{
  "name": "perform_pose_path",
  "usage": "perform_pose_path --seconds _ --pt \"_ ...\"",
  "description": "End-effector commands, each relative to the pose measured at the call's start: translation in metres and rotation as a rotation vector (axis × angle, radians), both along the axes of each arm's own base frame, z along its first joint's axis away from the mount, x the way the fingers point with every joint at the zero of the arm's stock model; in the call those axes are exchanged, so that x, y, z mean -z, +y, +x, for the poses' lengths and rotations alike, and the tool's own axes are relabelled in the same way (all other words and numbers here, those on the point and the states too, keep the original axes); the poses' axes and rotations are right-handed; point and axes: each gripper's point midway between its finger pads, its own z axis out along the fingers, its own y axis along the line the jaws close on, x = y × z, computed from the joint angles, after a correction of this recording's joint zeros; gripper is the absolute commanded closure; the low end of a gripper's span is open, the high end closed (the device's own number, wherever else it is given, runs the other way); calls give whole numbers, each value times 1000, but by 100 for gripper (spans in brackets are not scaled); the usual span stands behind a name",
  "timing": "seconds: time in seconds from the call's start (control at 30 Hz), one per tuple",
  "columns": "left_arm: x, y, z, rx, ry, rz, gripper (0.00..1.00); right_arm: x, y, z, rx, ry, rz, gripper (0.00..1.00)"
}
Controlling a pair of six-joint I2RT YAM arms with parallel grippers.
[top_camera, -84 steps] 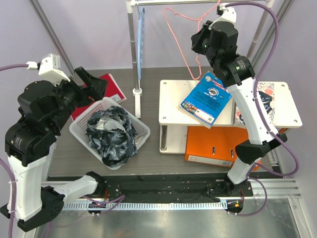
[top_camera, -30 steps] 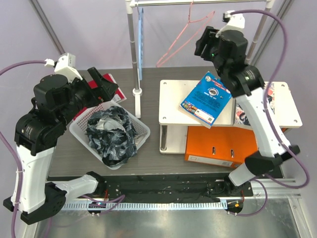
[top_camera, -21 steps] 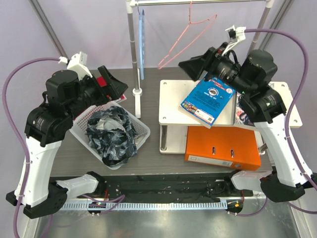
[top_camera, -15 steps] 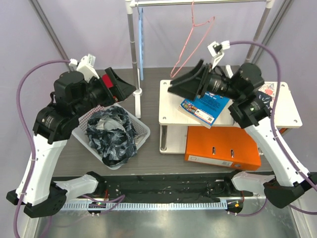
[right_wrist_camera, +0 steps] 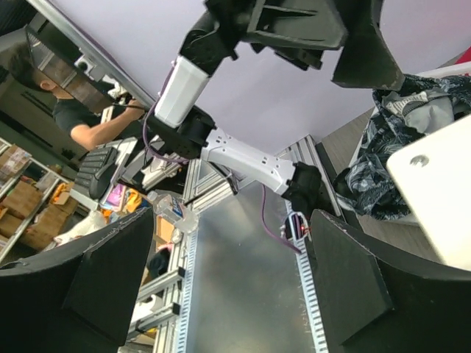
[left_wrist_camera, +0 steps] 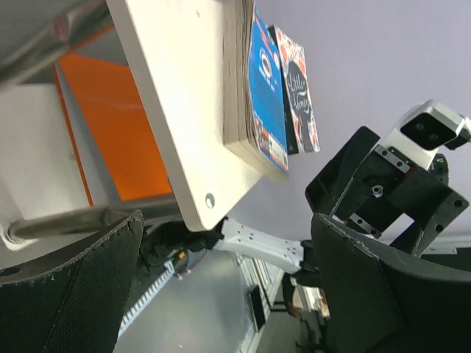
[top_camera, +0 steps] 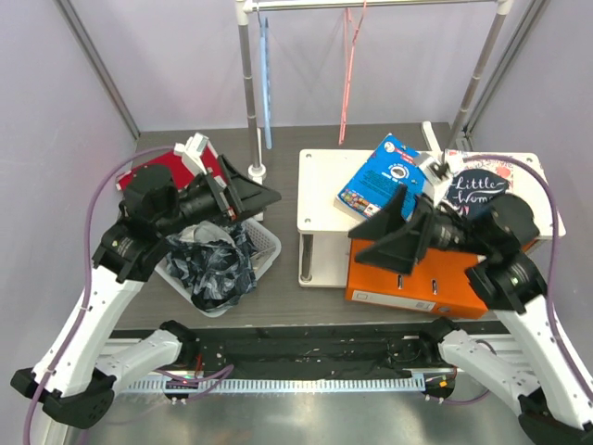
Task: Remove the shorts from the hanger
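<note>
The shorts (top_camera: 211, 264), black with a grey-white marbled print, lie bunched in the white basket (top_camera: 270, 247) at the left; they also show in the right wrist view (right_wrist_camera: 401, 147). The thin pink-red hanger (top_camera: 346, 74) hangs bare from the rail at the back, seen edge-on. My left gripper (top_camera: 259, 197) hovers open above the basket's far right side, pointing right, with nothing between its fingers (left_wrist_camera: 66, 294). My right gripper (top_camera: 366, 243) is open and empty in front of the shelf, pointing left, far in front of the hanger; its fingers (right_wrist_camera: 353, 287) stand wide apart.
A light-blue hanger (top_camera: 266, 83) hangs beside the rail's post (top_camera: 247, 93). The white shelf (top_camera: 320, 199) carries a blue book (top_camera: 384, 176) and a dark floral book (top_camera: 473, 190). An orange binder (top_camera: 422, 283) lies under it. A red book (top_camera: 153, 176) lies behind the basket.
Both arms have moved nearer the front, the left one also to the right. The right gripper has opened and come away from the hanger, which has swung round to hang edge-on.
</note>
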Motion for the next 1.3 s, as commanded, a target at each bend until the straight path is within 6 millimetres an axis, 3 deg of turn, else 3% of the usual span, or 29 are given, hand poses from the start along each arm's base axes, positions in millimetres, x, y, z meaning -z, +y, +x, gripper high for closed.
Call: perform_pose_path --seconds 0.0,0.17,0.2,0.23,0.27,0.3,0.33,0.43,0.53,0.6,0.63,0.67,0.9,1.1,1.2,1.23,1.27 --pt "-11 -7 -32 147 -22 -106 6 23 -20 -31 36 -1 -24 7" --pt "5 6 -56 144 -89 -162 5 81 -34 -43 99 46 -55 7" --pt "20 11 -66 148 -97 -184 5 86 -37 -40 142 37 -43 8" --pt "15 13 -72 159 -154 -227 4 85 -47 -53 167 -23 -4 7" --pt "40 12 -73 164 -107 -243 3 100 -49 -48 201 -17 -7 7" --pt "37 19 -87 175 -160 -284 3 104 -52 -48 227 -29 6 7" --pt "22 24 -98 196 -272 -354 2 111 -60 -50 278 -58 41 4" --pt "37 35 -117 213 -333 -463 1 127 -65 -48 319 -32 78 4" --pt "48 47 -127 180 -384 -521 0 158 -65 -28 392 119 -5 4" --pt "59 52 -126 152 -379 -561 0 165 -65 -26 401 131 -1 4" --pt "54 62 -140 152 -425 -607 0 165 -64 -27 393 137 4 3" --pt "55 63 -140 154 -440 -635 0 165 -64 -28 390 138 2 3" --pt "51 62 -171 314 -472 -655 0 168 -69 -16 467 168 6 0" --pt "61 61 -165 304 -449 -687 0 182 -67 -1 506 228 14 0" --pt "43 78 -171 284 -500 -822 0 170 -58 -6 429 240 88 1" --pt "28 92 -187 299 -590 -900 0 153 -54 -16 363 190 141 0" --pt "17 104 -189 266 -612 -979 0 142 -52 -25 308 167 173 0"
